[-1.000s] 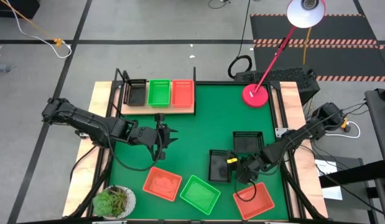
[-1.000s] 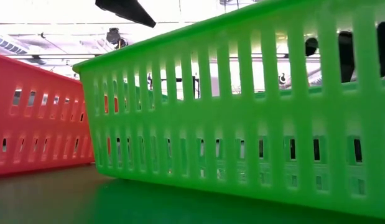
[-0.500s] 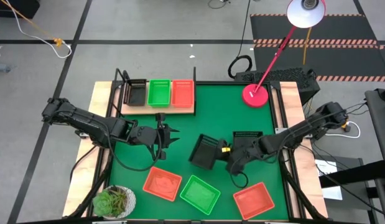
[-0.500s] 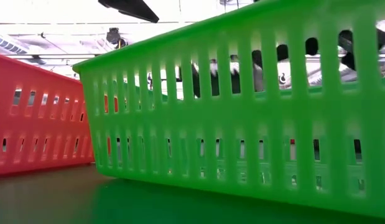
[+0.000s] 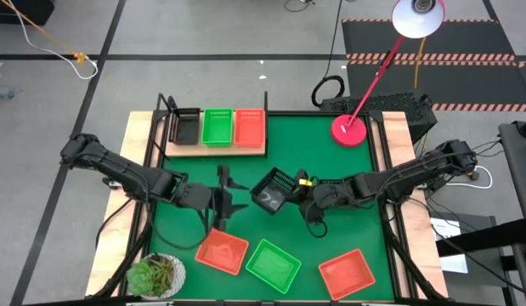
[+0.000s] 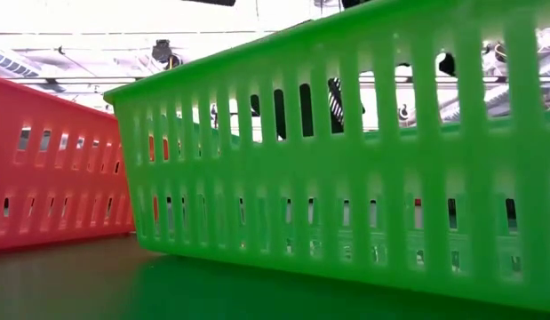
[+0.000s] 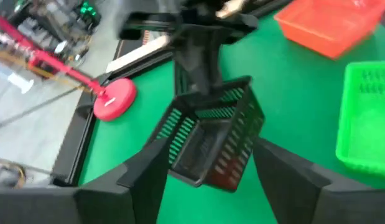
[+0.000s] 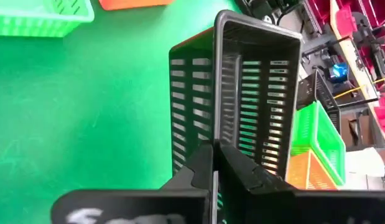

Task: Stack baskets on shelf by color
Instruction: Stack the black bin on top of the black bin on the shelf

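My right gripper (image 5: 298,194) is shut on a black basket (image 5: 271,189), held tilted above the middle of the green mat. My left gripper (image 5: 232,197) stands open just left of that basket, its fingers (image 7: 145,180) flanking it in the left wrist view without touching. The shelf (image 5: 216,146) at the far left carries a black basket (image 5: 186,126), a green one (image 5: 217,126) and a red one (image 5: 249,126) side by side. Near the front edge a red basket (image 5: 221,251), a green basket (image 5: 274,265) and another red basket (image 5: 346,274) rest on their bottoms. My right gripper pinches one wall of the black basket at its rim (image 8: 215,144), one finger inside and one outside. It comes slanting down from the table's right. The basket reaches away from the fingers, tipped on edge with its opening turned sideways, clear of the mat.
A round red lamp base (image 5: 348,129) stands at the mat's far right corner. A potted plant (image 5: 156,274) sits at the near left corner. The low view is filled by the green basket (image 6: 346,151) and a red basket (image 6: 52,169).
My right gripper has lifted the black basket off the mat and carried it up and toward the table's left, to my left gripper; the basket has tipped on edge. My left gripper has opened wider and swung slightly toward the near edge.
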